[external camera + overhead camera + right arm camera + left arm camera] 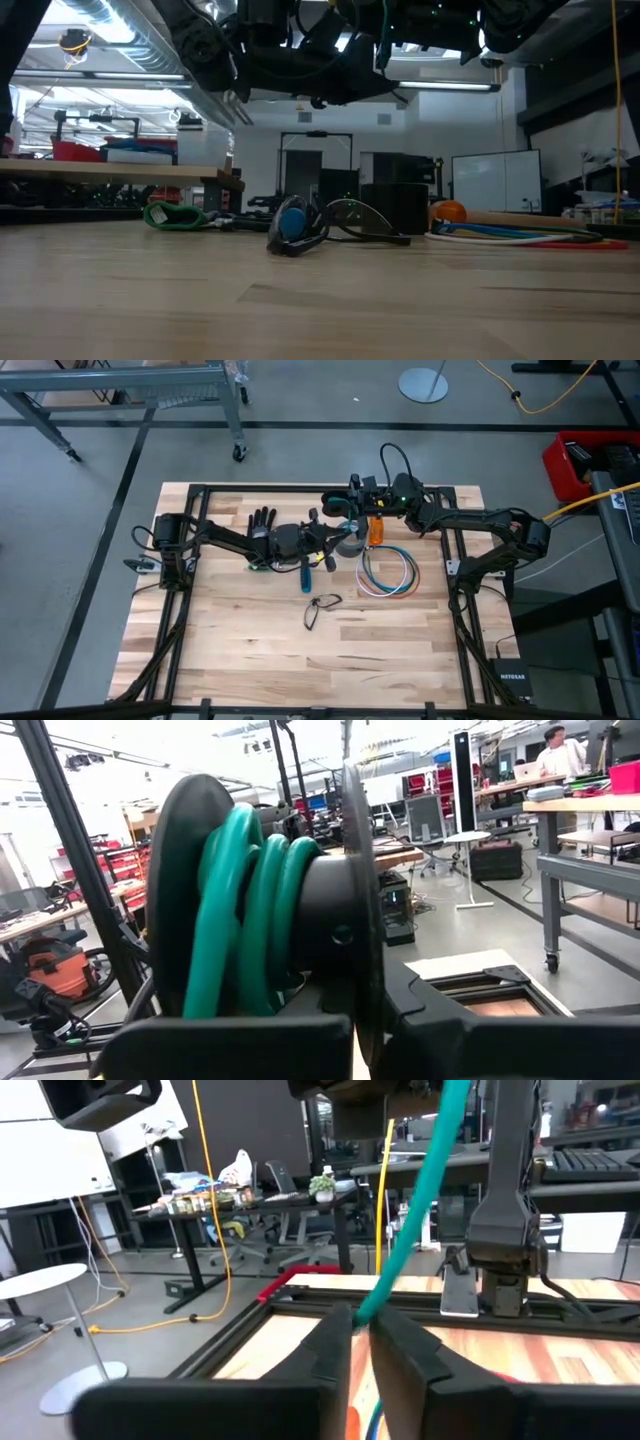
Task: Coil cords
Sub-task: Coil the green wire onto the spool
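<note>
Grey concrete floor; metal cart; whiteboard; fluorescent ceiling lights.

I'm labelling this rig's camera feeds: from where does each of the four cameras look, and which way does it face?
High view: overhead, straight down on the table; both arms show.
Low view: table height, level across; the arms hang overhead, the cords lie right.
Left wrist view: past the left gripper, shut on a green cord.
Right wrist view: past the right gripper, shut on a black spool wound with green cord.
Shared: the cords appear in high and low views.
</note>
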Controlling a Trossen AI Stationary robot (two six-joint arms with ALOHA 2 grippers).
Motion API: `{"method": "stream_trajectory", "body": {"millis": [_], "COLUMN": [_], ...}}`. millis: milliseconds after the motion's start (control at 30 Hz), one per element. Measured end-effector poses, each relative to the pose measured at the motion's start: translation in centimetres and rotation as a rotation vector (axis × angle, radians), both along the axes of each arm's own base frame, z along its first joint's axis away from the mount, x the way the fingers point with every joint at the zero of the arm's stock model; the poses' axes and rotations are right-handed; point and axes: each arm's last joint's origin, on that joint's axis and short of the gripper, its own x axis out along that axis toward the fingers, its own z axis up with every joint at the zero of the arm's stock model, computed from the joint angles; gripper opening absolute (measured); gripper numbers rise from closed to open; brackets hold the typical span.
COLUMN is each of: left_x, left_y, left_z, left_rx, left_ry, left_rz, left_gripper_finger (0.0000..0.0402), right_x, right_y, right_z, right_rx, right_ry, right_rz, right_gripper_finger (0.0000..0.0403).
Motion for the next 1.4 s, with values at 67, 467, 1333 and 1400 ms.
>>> {"method": "stream_trajectory", "body": {"millis": [67,467,1333,1400], "left_x": [0.0,-0.3,-3.9,-4.0], "left_y": [0.0,-0.5,1.7,2.0], "left_z": [0.0,-0.8,-0.5,-0.5], "left_rx": [-0.001,-0.128,-0.306,-0.325], "left_ry": [0.000,0.116,0.483,0.473], "left_rz": [0.000,0.037,0.153,0.159], "left_gripper_finger": [0.0011,0.0002,0.0000,0.0000], "right_x": [0.0,-0.8,-3.7,-3.7], "right_y": [0.0,-0.5,-0.1,0.2], "right_z": [0.0,-0.8,-5.6,-5.9], "right_rx": [-0.002,0.052,0.119,0.078], "right_ry": [0.001,0.140,0.720,0.762], "right_rz": [0.014,0.088,0.013,-0.021], "right_gripper_finger": [0.0001,0.0001,0.0001,0.0001]}}
